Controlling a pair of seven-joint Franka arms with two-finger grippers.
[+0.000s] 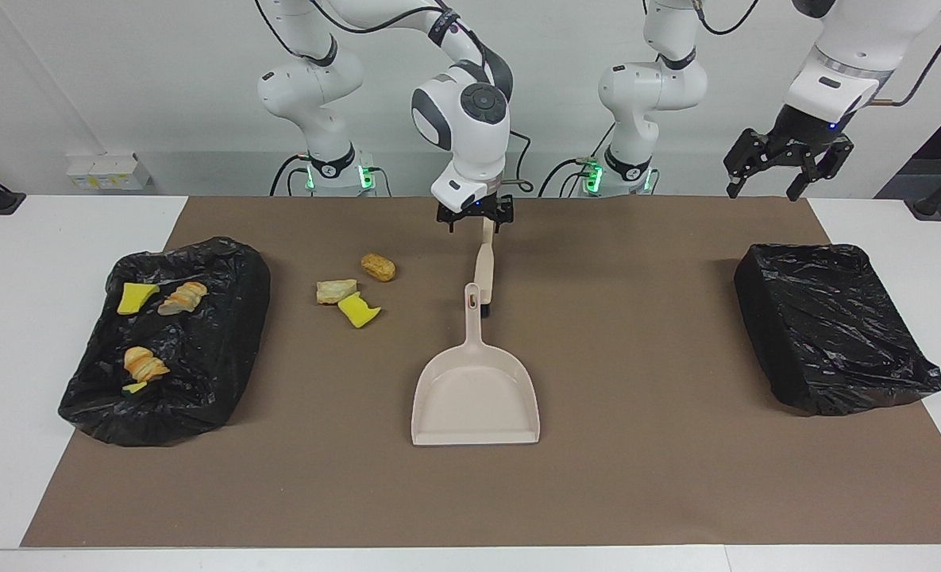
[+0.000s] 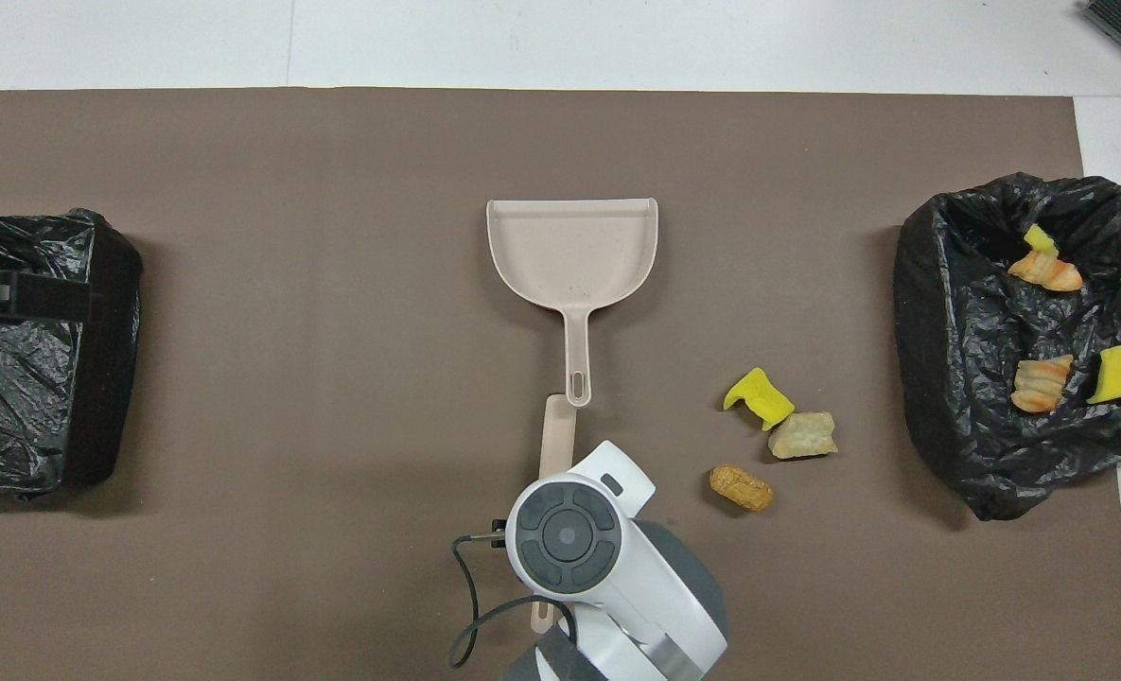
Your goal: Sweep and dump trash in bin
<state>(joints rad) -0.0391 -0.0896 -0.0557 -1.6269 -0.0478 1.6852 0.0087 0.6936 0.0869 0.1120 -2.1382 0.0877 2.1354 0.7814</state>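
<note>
Beige brush handle (image 1: pixel 483 266) lying beneath the open right gripper (image 1: pixel 476 219), near the middle of the brown mat (image 1: pixel 637 477).
Bristle end resting just beside the handle tip of the beige dustpan (image 1: pixel 476 395), pan mouth pointing away from the robots. Loose trash (image 1: pixel 356 290) on the mat: a yellow sponge piece, a tan chunk touching it, a brown chunk nearer the robots, all toward the right arm's end, between dustpan and black-lined bin (image 1: pixel 224 373). More scraps already lying in that bin. Second black-lined bin (image 1: pixel 835 334) at the left arm's end. Left gripper (image 1: pixel 788 171) waiting above that bin's nearer corner, fingers spread, holding nothing.
</note>
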